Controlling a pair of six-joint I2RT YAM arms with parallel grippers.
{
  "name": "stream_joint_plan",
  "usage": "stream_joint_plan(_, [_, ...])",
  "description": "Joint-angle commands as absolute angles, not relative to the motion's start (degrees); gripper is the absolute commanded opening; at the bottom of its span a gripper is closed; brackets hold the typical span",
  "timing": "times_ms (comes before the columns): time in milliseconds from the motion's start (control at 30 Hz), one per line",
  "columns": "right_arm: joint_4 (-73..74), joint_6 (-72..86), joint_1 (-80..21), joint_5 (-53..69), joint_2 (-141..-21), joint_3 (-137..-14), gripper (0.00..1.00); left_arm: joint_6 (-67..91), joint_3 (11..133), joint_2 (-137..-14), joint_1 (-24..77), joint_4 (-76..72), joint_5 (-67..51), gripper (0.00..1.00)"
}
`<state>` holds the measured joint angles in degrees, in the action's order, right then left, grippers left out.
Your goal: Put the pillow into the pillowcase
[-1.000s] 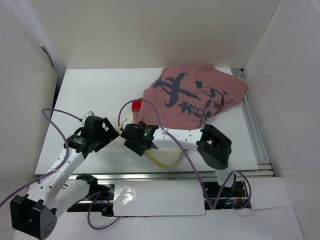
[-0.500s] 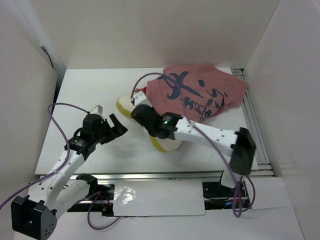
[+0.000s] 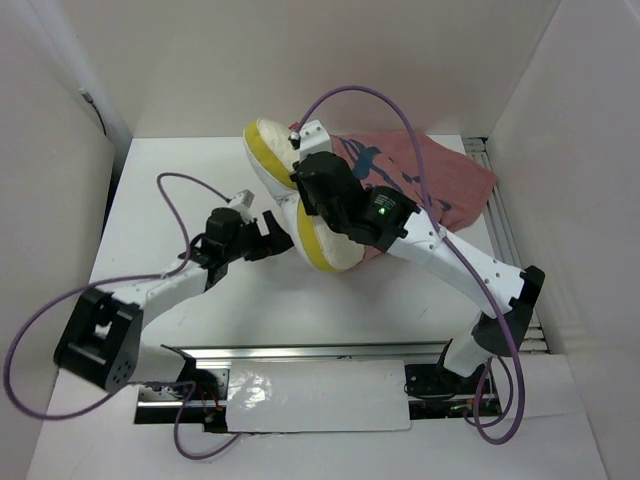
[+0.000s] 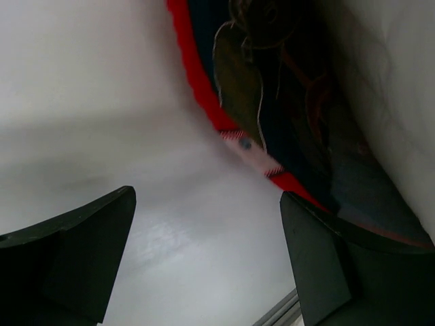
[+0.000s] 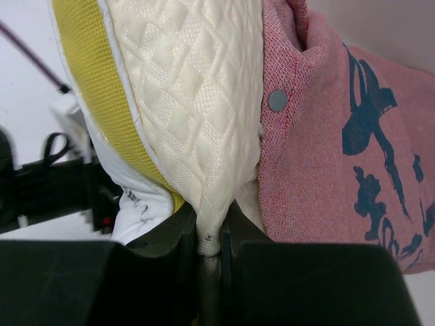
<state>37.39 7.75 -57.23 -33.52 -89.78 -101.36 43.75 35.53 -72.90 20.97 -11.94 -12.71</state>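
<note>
Half the pillow [image 3: 325, 245] at most seems inside the pillowcase [image 3: 445, 180]; its yellow-edged end sticks out above the desk [image 3: 170, 200]. The right claw [image 5: 209, 234] pinches a pillow fold. The left claw [image 4: 207, 261] is spread and empty beside the case's red hem. Pulling the case fully over remains.

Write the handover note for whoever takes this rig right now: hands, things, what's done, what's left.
Right hand: shut, pinching a fold of the pillow, which is raised off the table and bent.
Left hand: open and empty, low beside the pillow's near end, facing the pillowcase's red printed side.
Pillowcase: spread fairly flat at the back right, pink side up, its edge against the pillow.
Done: pillow gripped and held at the case.
Left: most of the pillow shows outside, and how much is inside cannot be told. Probably open the mouth with the left hand, then push the pillow in.
</note>
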Motion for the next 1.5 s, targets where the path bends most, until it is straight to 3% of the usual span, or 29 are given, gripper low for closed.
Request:
stream_joint_plan(0, [34.45, 6.68, -56.08, -33.49, -88.86, -106.61, 0.00, 43.86, 41.04, -80.58, 21.97, -22.66, -12.31, 1.00])
stream_joint_plan(267, [36.30, 6.15, -54.32, -29.36, -90.44, -111.53, 0.00, 44.99, 50.97, -97.63, 25.31, -25.93, -7.04, 1.00])
stream_joint_plan(433, [37.35, 6.15, -53.79, -27.25, -91.05, -112.15, 0.00, 46.32, 56.67, -104.58, 25.84, -30.48, -11.60, 0.95])
stream_joint_plan(533, [37.88, 6.77, -53.79, -27.25, -90.45, -110.66, 0.00, 47.37, 59.41, -107.84, 25.84, -31.98, -14.58, 0.53])
stream_joint_plan(567, [37.88, 6.77, -53.79, -27.25, -90.44, -108.91, 0.00, 47.37, 60.11, -108.36, 25.84, -32.95, -15.81, 0.22])
stream_joint_plan(600, [37.88, 6.77, -53.79, -27.25, -90.44, -107.94, 0.00, 47.98, 60.12, -108.37, 25.84, -32.96, -16.95, 0.00])
stream_joint_plan(800, [39.81, 9.40, -54.93, -35.23, -94.47, -100.12, 0.00, 47.99, 46.78, -94.07, 25.31, -39.90, -18.38, 0.00])
stream_joint_plan(1000, [44.72, 18.79, -56.16, -55.25, -102.64, -97.12, 0.00, 43.95, 37.10, -72.48, 25.31, -31.48, -13.90, 0.00])
stream_joint_plan(1267, [75.28, 49.18, -53.89, -80.04, -119.23, -108.35, 0.00, 41.66, 33.05, -51.36, 26.98, -12.55, -8.01, 0.00])
stream_joint_plan(1467, [72.45, 46.60, -54.30, -77.97, -120.59, -108.99, 0.00, 43.07, 30.15, -43.69, 26.98, -2.20, 1.13, 0.00])
